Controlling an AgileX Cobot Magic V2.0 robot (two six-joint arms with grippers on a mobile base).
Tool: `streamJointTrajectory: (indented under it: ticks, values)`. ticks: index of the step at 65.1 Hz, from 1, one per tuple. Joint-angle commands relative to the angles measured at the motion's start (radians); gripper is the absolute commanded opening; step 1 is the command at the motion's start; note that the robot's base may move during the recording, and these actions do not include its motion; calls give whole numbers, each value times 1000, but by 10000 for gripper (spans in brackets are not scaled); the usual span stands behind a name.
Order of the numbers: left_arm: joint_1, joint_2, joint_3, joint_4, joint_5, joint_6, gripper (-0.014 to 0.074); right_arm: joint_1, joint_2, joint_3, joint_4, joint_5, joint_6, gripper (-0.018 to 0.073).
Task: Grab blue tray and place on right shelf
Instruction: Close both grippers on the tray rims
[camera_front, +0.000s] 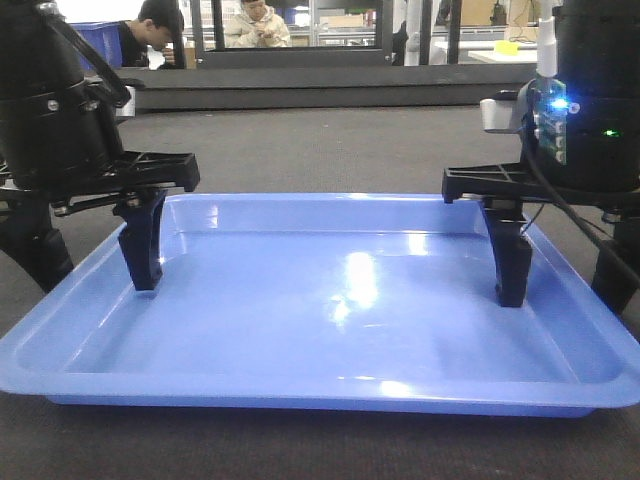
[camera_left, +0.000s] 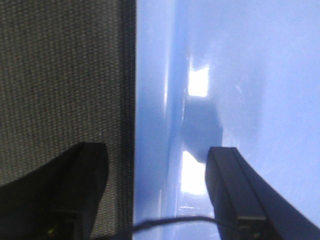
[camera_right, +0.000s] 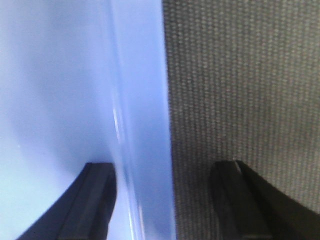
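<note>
The blue tray (camera_front: 340, 300) lies flat on a dark grey woven surface and fills the front view. My left gripper (camera_front: 92, 262) is open astride the tray's left rim (camera_left: 150, 100), with one finger (camera_left: 232, 180) inside the tray and the other (camera_left: 80, 175) outside over the mat. At the opposite side, my right gripper (camera_front: 565, 278) is open across the right rim (camera_right: 145, 100). Its inner finger (camera_right: 97, 192) is over the tray floor and its outer finger (camera_right: 237, 192) is over the mat. Neither gripper's fingers press the rim. The right shelf is out of view.
The grey woven surface (camera_front: 330, 150) runs back to a low black ledge (camera_front: 300, 95). Behind it are two seated people (camera_front: 255, 25), a dark-blue bin (camera_front: 100, 40) and glass-fronted furniture.
</note>
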Motion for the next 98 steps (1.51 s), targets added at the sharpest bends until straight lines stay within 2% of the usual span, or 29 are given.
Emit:
streamJointTrajectory:
  ticks: [1, 61, 68, 79, 91, 98]
  values:
    - [2, -38, -27, -2, -6, -7, 327, -1, -36, -24, -20, 6, -5, 515]
    - [2, -38, -27, -6, 17, -6, 327, 18, -53, -25, -16, -12, -5, 513]
    - [2, -38, -27, -6, 19, -6, 321, 18, -53, -25, -13, -7, -5, 444]
    - [2, -38, -27, -6, 19, -6, 188, 18, -53, -25, -13, -4, -5, 277]
    - [2, -38, -27, -6, 19, -6, 50, 18, -53, -25, -13, -4, -5, 253]
    - [2, -38, -27, -6, 19, -6, -1, 18, -53, -25, -13, -4, -5, 253]
